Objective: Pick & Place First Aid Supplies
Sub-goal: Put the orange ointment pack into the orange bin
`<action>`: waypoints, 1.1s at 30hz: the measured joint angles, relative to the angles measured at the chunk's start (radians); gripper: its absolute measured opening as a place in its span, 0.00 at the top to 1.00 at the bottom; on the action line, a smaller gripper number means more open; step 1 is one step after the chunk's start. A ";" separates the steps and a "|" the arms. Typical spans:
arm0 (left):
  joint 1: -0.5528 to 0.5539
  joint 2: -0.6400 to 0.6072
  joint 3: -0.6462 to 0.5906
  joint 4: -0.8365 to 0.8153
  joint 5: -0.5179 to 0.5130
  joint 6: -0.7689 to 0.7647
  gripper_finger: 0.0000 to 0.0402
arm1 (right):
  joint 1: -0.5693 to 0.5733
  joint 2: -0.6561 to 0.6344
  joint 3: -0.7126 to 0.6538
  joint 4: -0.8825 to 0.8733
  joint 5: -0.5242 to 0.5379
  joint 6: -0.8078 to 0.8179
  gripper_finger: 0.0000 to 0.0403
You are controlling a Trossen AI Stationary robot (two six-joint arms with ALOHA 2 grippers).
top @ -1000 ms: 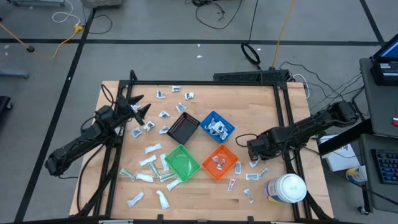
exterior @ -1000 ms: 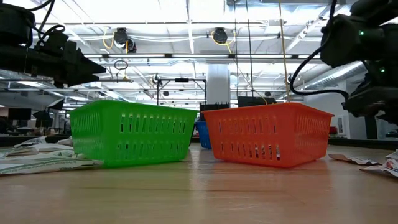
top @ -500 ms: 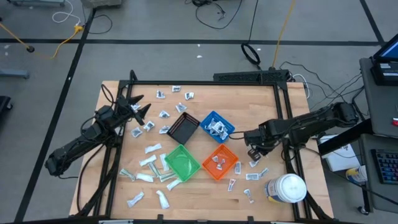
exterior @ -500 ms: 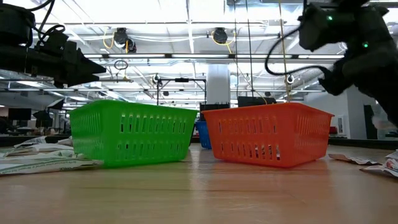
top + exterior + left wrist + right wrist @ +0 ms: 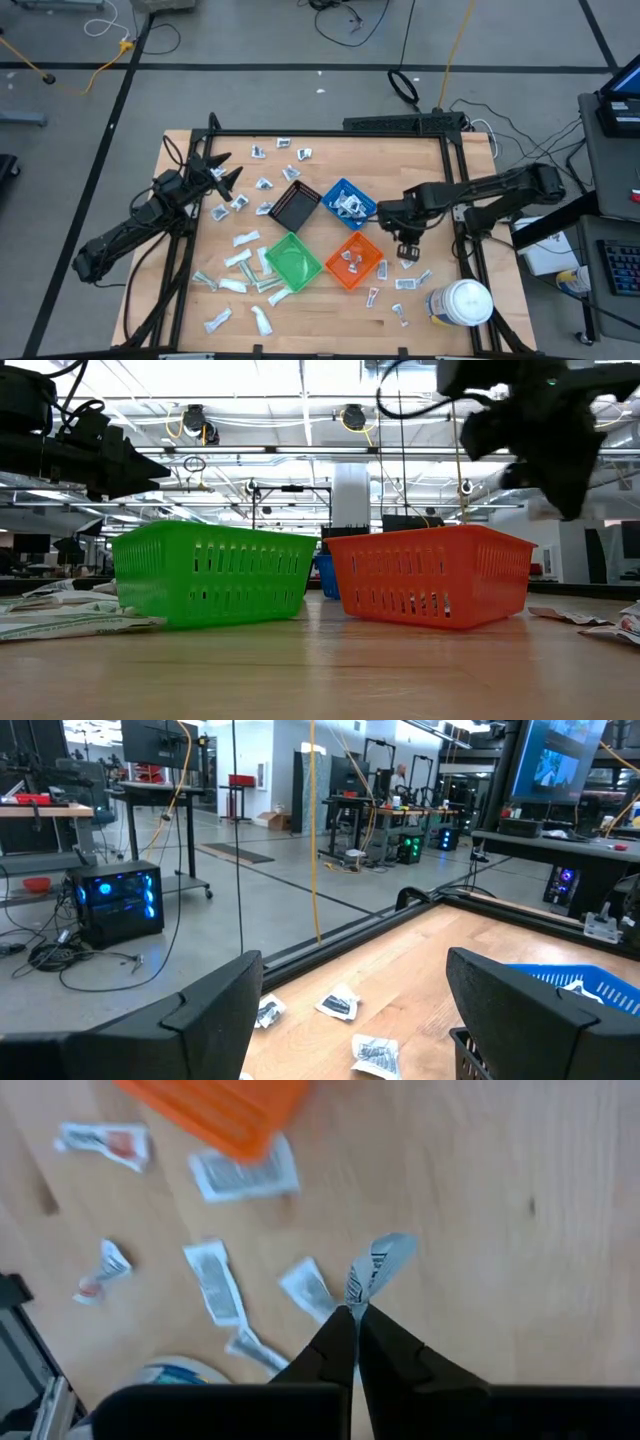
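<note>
A wooden counter (image 5: 330, 150) stood in a workshop with cables on the grey floor around it. At its middle sat four small bins: black (image 5: 295, 207), blue (image 5: 349, 201), green (image 5: 292, 260) and orange (image 5: 355, 260). Small white packets lay scattered on the counter's left side and again to the right of the orange bin, near a big white jar (image 5: 459, 303) at the near right corner.

The right gripper (image 5: 354, 1316) hung above the counter just right of the blue and orange bins, its jaws pressed together on the edge of one small packet (image 5: 374, 1268), which stood up from the tips, crumpled and folded. Other packets (image 5: 216, 1281) lay on the wood below.

The left gripper (image 5: 350, 1010) waited over the far left of the counter, jaws spread, holding nothing.

The packet looked very light, thin and limp, probably slick. A pinch on one edge seemed enough, though it could slip or flutter if swung fast.
</note>
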 joint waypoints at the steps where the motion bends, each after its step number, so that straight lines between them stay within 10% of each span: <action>1: 0.000 0.000 0.000 0.000 0.000 0.000 0.19 | 0.000 0.020 0.023 0.002 0.000 -0.018 0.99; 17: 0.000 0.000 0.000 0.000 0.000 0.000 0.19 | 0.028 0.355 0.380 0.064 0.000 -0.177 0.99; 33: 0.000 0.000 0.000 0.000 0.000 0.000 0.19 | 0.085 0.526 0.396 0.192 0.000 -0.161 0.96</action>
